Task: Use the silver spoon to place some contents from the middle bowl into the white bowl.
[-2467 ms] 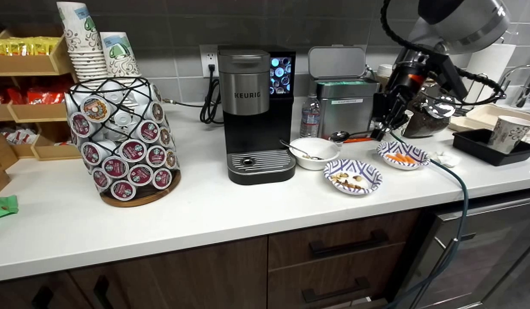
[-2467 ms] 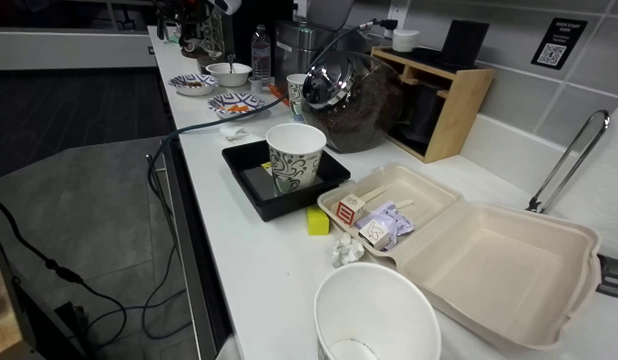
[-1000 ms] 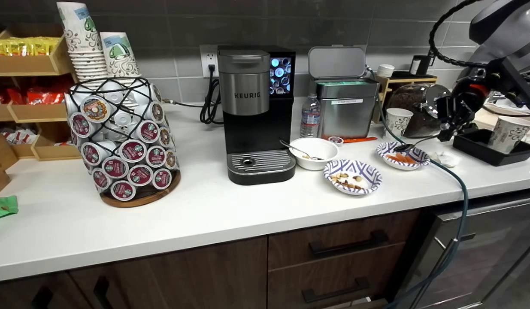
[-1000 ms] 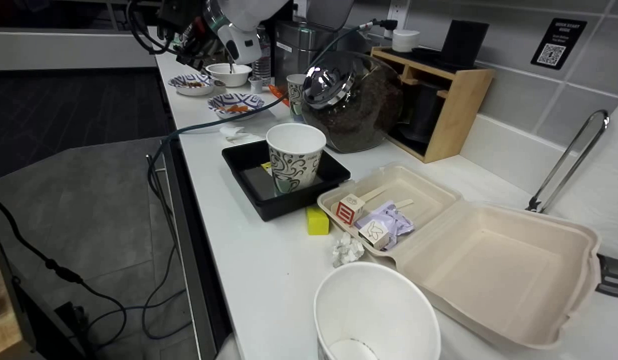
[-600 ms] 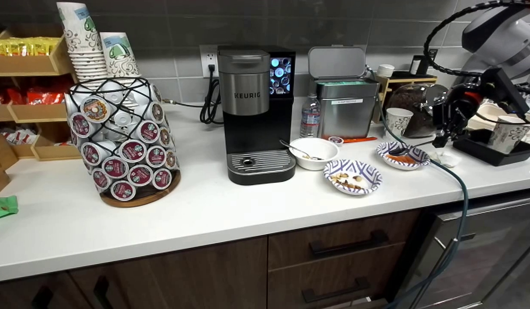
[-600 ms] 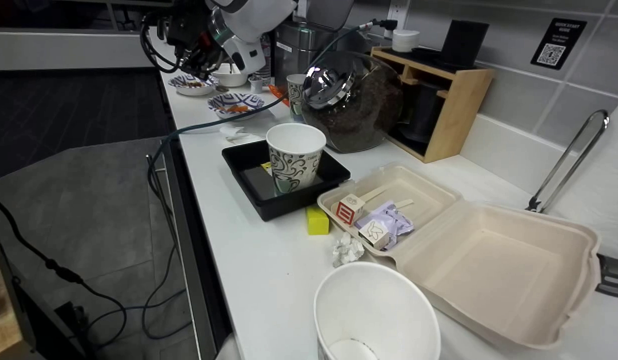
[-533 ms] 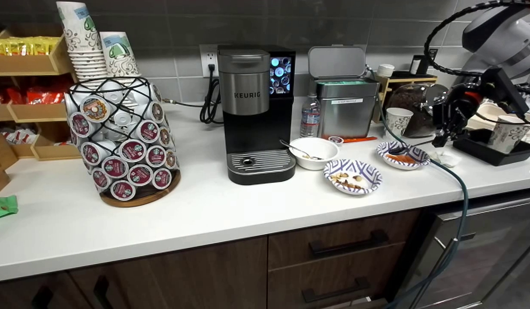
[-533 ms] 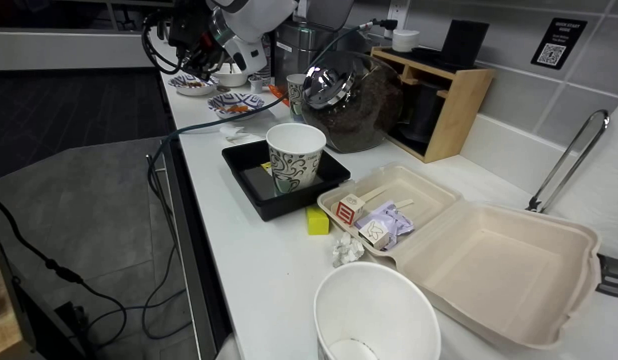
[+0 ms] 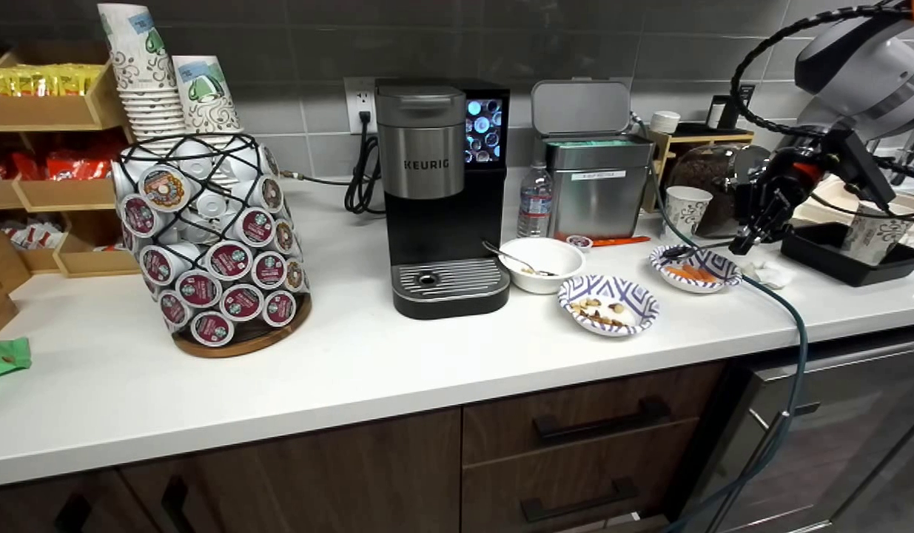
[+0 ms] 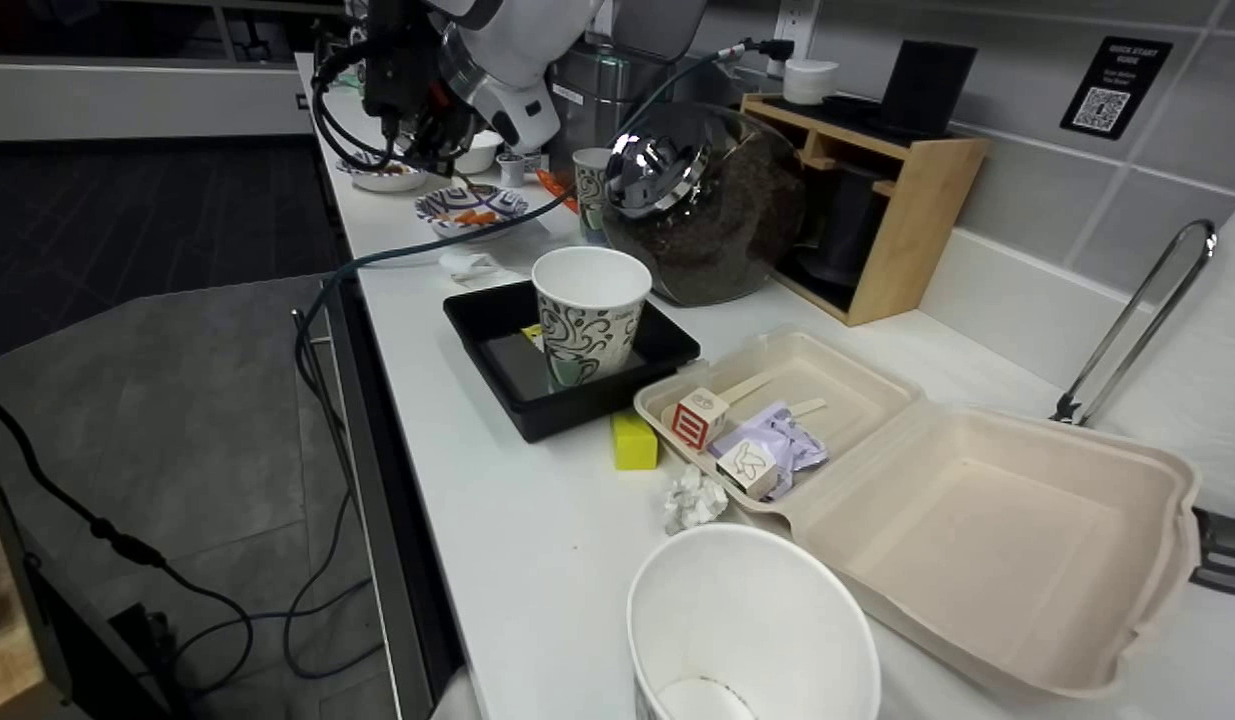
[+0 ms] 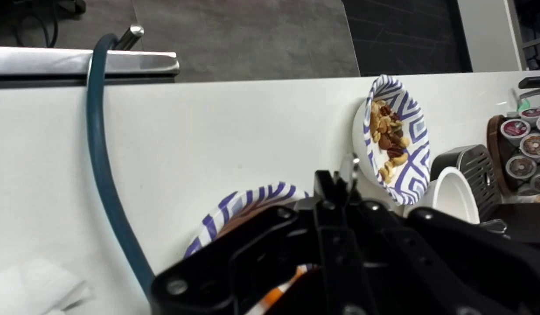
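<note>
We see a white counter (image 9: 353, 370) along grey wall tiles (image 9: 708, 59) above brown drawers (image 9: 501, 437), our claw (image 9: 739, 245) gripping a spoon (image 9: 677, 253) near the bowl (image 9: 724, 268) of orange pieces (image 9: 691, 273).

In an exterior view, we see nuts (image 9: 607, 320) in the middle bowl (image 9: 634, 290), behind it the left bowl (image 9: 566, 256) beside the coffee maker (image 9: 431, 185), and carrots (image 9: 693, 274) in the right bowl (image 9: 684, 286), also farther back.

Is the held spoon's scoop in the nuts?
No: in an exterior view the scoop shows against the bowl of orange pieces, apart from the nuts.
</note>
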### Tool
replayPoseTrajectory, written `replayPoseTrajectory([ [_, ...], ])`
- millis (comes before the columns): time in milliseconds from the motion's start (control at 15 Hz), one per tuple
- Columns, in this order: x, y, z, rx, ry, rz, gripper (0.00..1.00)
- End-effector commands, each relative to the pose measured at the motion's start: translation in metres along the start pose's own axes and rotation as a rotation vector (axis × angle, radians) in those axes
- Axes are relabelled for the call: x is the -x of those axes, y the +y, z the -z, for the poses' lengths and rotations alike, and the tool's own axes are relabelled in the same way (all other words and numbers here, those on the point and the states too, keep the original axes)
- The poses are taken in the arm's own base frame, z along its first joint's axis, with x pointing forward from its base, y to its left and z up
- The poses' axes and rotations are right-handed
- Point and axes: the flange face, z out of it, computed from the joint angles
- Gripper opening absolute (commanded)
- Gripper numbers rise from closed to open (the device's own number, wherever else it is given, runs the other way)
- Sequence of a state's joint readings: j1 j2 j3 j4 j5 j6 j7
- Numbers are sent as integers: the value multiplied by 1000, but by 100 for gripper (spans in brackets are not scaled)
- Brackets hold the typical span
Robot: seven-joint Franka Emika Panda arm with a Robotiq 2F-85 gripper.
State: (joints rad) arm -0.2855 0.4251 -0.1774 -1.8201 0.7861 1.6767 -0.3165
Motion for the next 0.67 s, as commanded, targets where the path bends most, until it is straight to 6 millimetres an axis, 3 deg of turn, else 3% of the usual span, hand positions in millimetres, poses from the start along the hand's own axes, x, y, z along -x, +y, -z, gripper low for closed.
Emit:
replayPoseTrajectory([
  [0, -10, 5, -5, 44, 41, 24, 1],
  [267, -9, 14, -9, 72, 5, 6, 1],
  [333, -9, 15, -10, 82, 0, -2, 29],
  [467, -8, 17, -10, 94, -6, -8, 36],
  [600, -5, 17, -9, 111, -5, -30, 52],
])
